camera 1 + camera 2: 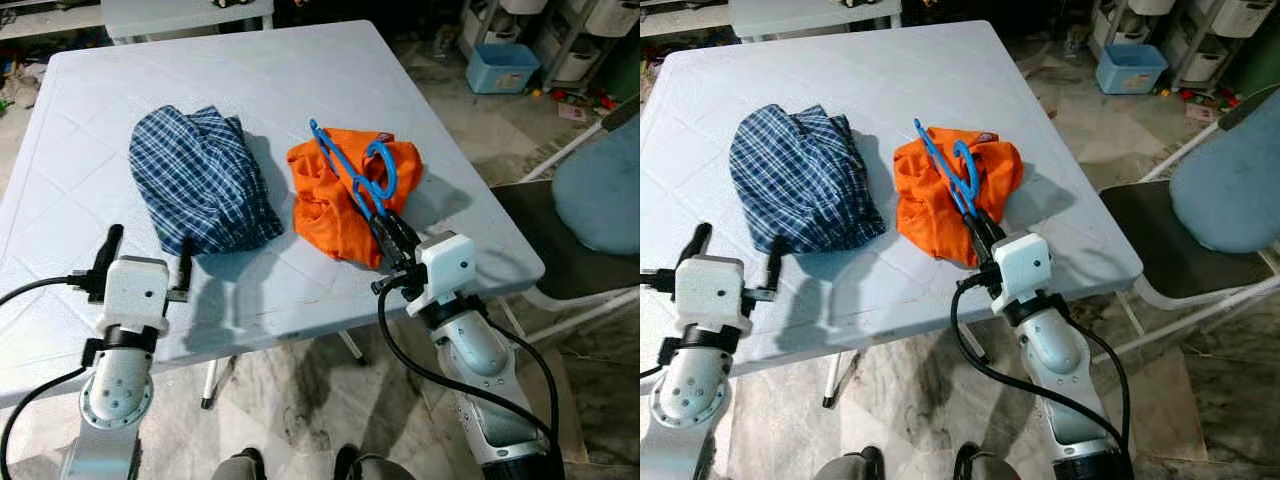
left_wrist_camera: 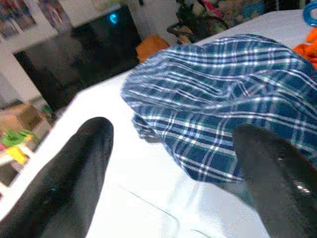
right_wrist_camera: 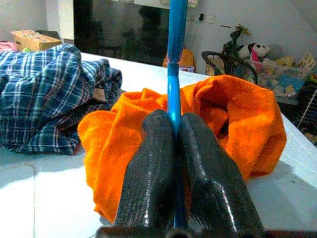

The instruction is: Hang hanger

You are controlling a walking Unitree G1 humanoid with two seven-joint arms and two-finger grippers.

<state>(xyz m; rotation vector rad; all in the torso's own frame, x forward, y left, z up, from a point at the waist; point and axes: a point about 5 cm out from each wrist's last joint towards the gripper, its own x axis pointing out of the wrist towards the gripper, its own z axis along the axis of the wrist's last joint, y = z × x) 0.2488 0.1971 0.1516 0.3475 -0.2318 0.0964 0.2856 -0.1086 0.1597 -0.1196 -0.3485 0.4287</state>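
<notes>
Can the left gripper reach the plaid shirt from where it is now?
Probably yes: the left gripper is open, with the plaid shirt just ahead on the table and nothing between them.

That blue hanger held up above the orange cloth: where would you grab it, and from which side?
Probably by its straight bar, from the table's near edge. The blue hanger is held up above the orange cloth with its hook end pointing away, so the thin bar end faces the robot. The right pincer is already shut on that bar.
</notes>
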